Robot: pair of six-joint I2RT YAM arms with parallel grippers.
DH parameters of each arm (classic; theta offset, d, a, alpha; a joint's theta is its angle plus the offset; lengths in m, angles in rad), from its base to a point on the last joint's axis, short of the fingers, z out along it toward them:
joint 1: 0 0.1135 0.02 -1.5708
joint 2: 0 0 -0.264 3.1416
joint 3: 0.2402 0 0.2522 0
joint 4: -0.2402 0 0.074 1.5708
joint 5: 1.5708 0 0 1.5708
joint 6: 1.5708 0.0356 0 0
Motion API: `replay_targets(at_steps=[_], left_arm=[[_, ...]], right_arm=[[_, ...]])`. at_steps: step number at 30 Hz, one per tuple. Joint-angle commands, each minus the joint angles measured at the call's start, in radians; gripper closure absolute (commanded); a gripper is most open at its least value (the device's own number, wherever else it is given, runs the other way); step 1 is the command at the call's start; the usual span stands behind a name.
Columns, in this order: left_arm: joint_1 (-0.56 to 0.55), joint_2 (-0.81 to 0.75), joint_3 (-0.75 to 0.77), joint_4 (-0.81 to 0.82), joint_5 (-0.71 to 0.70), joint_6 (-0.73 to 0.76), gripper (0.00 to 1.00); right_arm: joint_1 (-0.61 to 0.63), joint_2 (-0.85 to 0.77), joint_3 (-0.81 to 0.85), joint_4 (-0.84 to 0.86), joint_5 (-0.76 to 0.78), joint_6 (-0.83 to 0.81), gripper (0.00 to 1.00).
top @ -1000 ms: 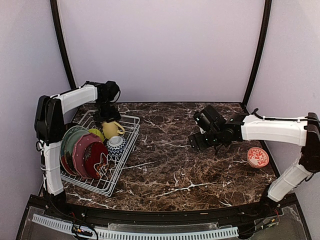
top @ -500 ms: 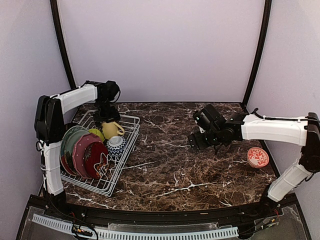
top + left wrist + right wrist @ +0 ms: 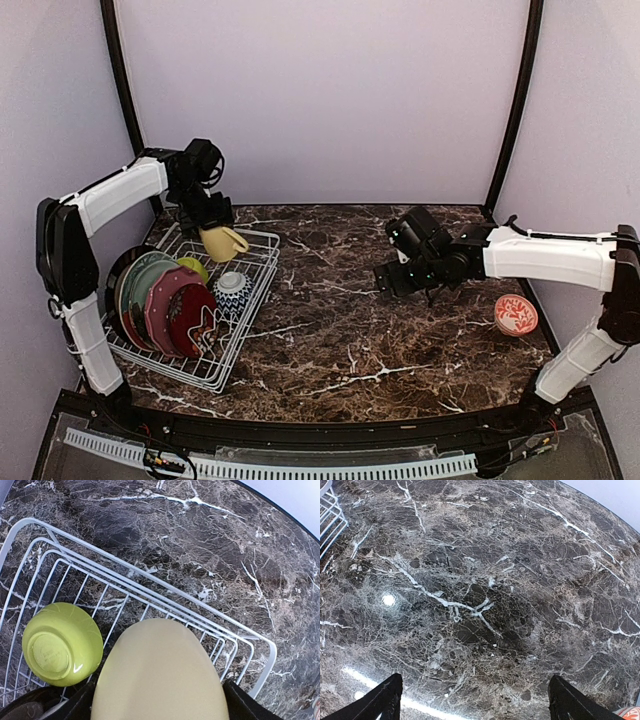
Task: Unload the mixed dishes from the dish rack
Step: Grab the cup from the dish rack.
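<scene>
My left pincer (image 3: pixel 210 220) is clamped wide around the pale yellow mug (image 3: pixel 160 675), holding it over the far end of the dish rack (image 3: pixel 240 340). It looks clear of the wires, though the mug fills the lower middle of my wrist view. Below it the lime-green bowl (image 3: pixel 62 644), blue-white bowl (image 3: pixel 232 292) and plates (image 3: pixel 185 320) remain to unload. My right pincer (image 3: pixel 477 695) stands wide open and empty over the table (image 3: pixel 480 580). To its right rests the red-white bowl (image 3: pixel 516 314), already out.

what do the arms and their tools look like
The left arm and right arm have smooth white shell links joined by bulky black joints. Thin black cables run by the joints. The left tool and right tool are black, each with two tapered fingers.
</scene>
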Motion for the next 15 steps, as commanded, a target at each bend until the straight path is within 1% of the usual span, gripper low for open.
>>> replay_targets(at_steps=[1,7,12,15], left_arm=[[-0.001,-0.115,-0.031,0.037,0.072,0.075,0.62],[-0.001,-0.187,-0.046,0.070,0.219,0.132,0.66],[-0.001,-0.284,-0.104,0.187,0.353,0.188,0.68],[-0.001,-0.361,-0.175,0.280,0.456,0.214,0.69]], right_arm=[[-0.005,0.003,0.033,0.015,-0.024,0.024,0.01],[-0.005,0.018,0.065,0.033,-0.068,0.021,0.01],[-0.005,0.022,0.088,0.047,-0.119,0.035,0.01],[-0.010,0.050,0.146,0.067,-0.209,0.045,0.01]])
